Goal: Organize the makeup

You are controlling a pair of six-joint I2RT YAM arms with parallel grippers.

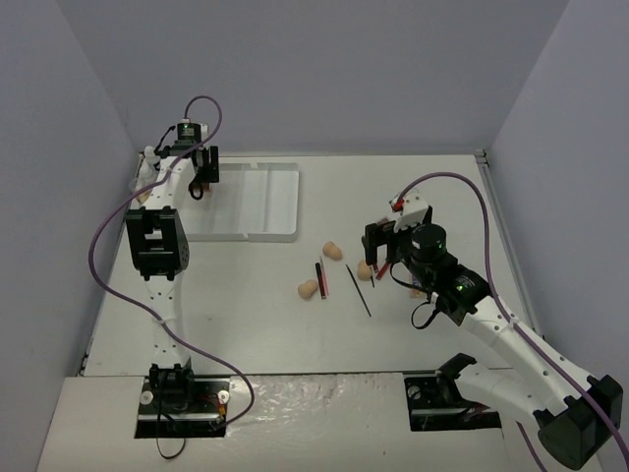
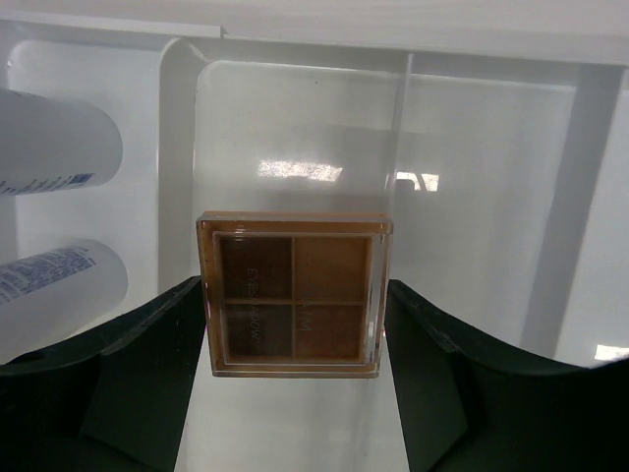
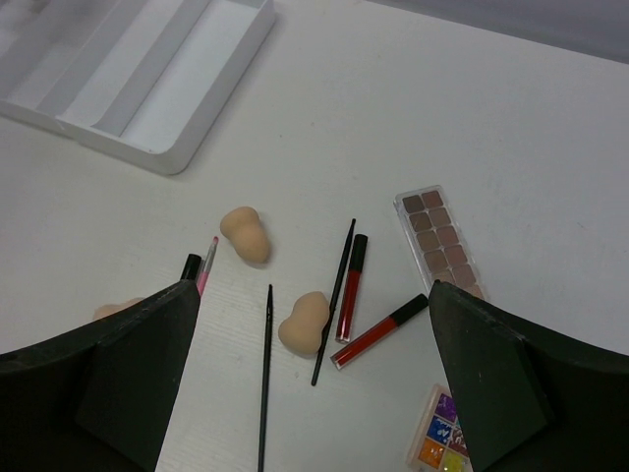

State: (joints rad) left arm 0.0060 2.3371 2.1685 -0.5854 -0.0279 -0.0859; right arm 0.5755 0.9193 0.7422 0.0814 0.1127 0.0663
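Faint letters run sideways on the clear lid of the brown eyeshadow palette (image 2: 293, 295) and seem to read "EYESHADOW". The two white bottles (image 2: 49, 147) carry blue small print, too blurred to read.

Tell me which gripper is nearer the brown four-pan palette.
Left. The left gripper grips the palette above the tray; the right gripper hangs far away, over the sponges.

Left of the left gripper (image 2: 295, 287), 2 white bottles (image 2: 49, 143) (image 2: 59, 285) run off the edge, print unreadably blurred; lettering on the eyeshadow palette (image 2: 295, 246) between its fingers is illegible; a finger of the right gripper (image 3: 313, 287) half hides 1 peach sponge (image 3: 116, 309); a multicoloured palette (image 3: 440, 450) beside the other finger is cut off.
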